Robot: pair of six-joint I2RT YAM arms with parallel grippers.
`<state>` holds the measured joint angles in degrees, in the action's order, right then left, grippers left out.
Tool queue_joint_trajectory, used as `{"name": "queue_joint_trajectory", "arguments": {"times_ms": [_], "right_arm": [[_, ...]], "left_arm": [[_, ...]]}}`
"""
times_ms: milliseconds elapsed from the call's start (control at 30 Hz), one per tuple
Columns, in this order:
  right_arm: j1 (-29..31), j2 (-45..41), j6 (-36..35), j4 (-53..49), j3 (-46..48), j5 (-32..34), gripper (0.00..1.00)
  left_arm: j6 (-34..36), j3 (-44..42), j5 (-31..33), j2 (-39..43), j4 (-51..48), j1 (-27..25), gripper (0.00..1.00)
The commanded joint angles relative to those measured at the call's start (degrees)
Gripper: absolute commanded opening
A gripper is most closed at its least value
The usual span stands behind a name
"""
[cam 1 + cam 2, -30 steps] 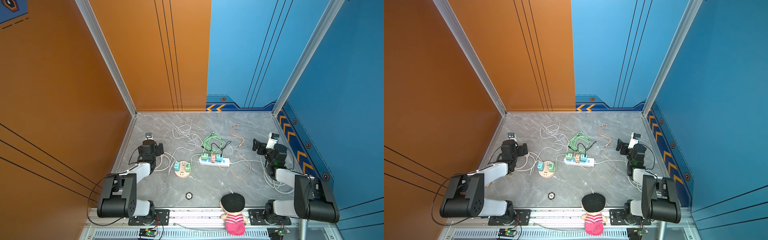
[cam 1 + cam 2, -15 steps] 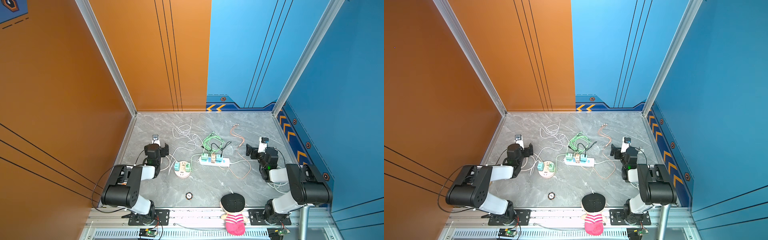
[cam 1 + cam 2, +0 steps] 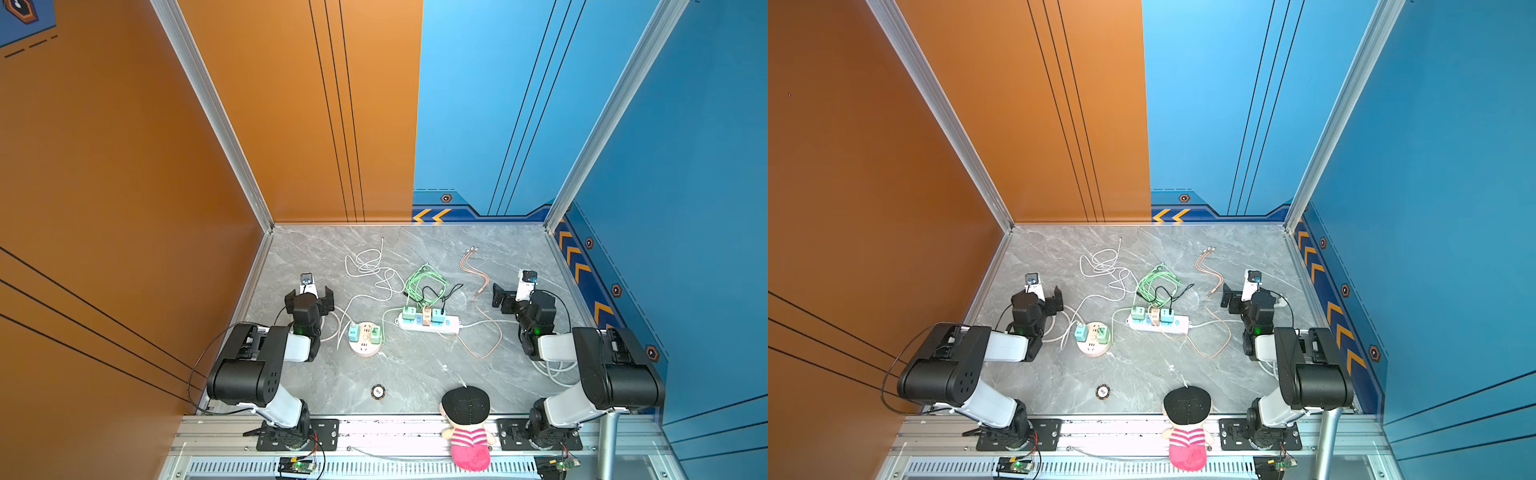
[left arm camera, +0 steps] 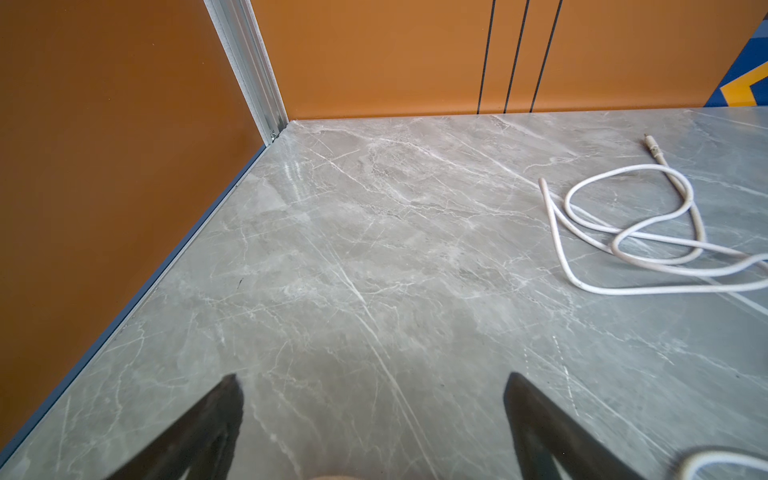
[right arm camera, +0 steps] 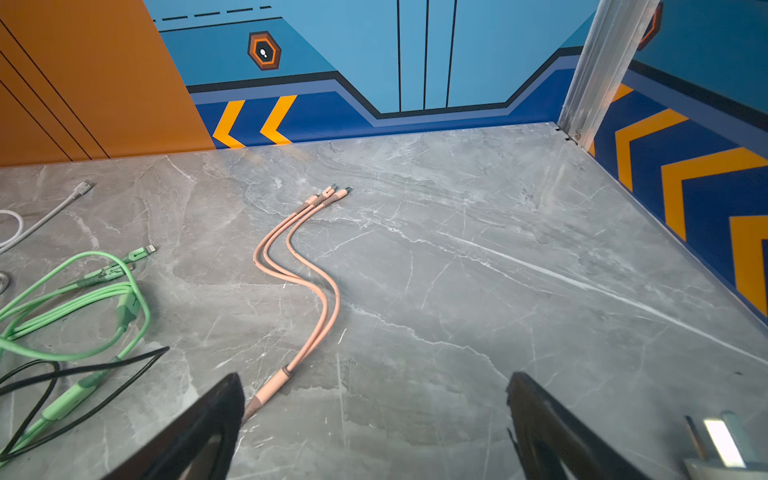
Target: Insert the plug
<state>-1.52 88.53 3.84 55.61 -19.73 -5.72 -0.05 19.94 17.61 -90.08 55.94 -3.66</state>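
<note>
Both arms are folding up: compared with a second ago, each gripper is sitting a touch nearer the middle of the marble table [image 3: 415, 374], and the big black upper links are standing further in from the side walls. The cords and sockets are lying just as they were.

The left gripper [image 3: 309, 296] is hanging low over bare marble with its jaws spread wide and nothing between them. The left wrist view is showing its dark fingers [image 4: 216, 415] far apart. The right gripper [image 3: 519, 296] is gaping just as wide, also empty. The white plug [image 5: 723, 444], blurred at the edge of the right wrist view, is lying on the table just beside that gripper.

In the middle, the white power strip [image 3: 430, 323] is carrying green, pink and teal chargers, and the round pink socket [image 3: 365, 338] is holding two more. A white cable [image 3: 370, 266] is curling behind the round socket, and a green cable [image 3: 426, 282] is tangling behind the strip. The salmon three-headed cable [image 5: 299, 266] is snaking between the right gripper and the strip, its joint lying on the table, clear of the fingers. A doll [image 3: 467, 415] is perching on the front rail, with a small round disc [image 3: 377, 391] nearby.
</note>
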Motion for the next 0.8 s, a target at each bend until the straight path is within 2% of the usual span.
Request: {"name": "queue_joint_trajectory", "arguments": {"times_ms": [0, 767], "right_arm": [[0.29, 0.24, -0.68, -1.48, -0.86, 1.15, 1.00], [0.90, 0.15, -1.02, -2.09, -1.02, 2.52, 1.00]], "left_arm": [[-0.82, 0.47, 0.94, 0.20, 0.13, 0.32, 0.98], [-0.12, 0.59, 1.05, 0.16, 0.13, -0.21, 0.98]]}}
